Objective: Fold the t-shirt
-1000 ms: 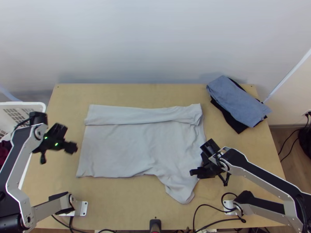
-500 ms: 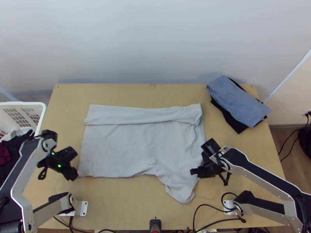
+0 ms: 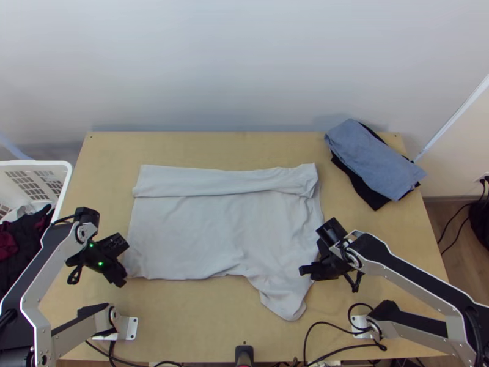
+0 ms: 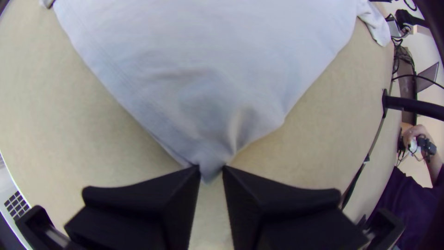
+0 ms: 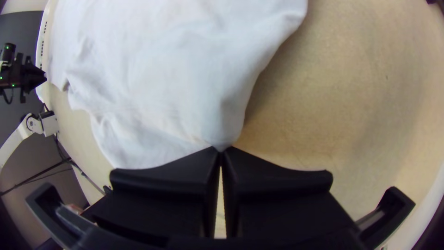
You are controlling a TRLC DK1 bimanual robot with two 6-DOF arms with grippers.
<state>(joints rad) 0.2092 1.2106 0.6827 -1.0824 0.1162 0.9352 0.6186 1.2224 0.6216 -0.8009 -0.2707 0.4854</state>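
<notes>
The light grey t-shirt (image 3: 189, 232) lies spread on the table, its far edge folded over in a strip, with a sleeve sticking out toward the near edge at right. At its near left corner is my left gripper (image 3: 124, 262). In the left wrist view, the left gripper (image 4: 212, 170) is shut on that corner of the t-shirt (image 4: 208, 60), the cloth bunching into creases there. My right gripper (image 3: 313, 255) is at the shirt's right side, above the sleeve. In the right wrist view, the right gripper (image 5: 221, 150) is shut on the edge of the t-shirt (image 5: 185, 83).
Blue folded cloth (image 3: 373, 159) rests on black cloth (image 3: 367, 189) at the table's far right corner. A white basket (image 3: 61, 177) with dark clothes stands at the left. In the left wrist view, a person's hand (image 4: 416, 134) holds a small device beyond the table edge.
My left gripper has come from beside the shirt's left side toward the near edge, onto the near left corner, and taken hold there. The right arm has kept still.
</notes>
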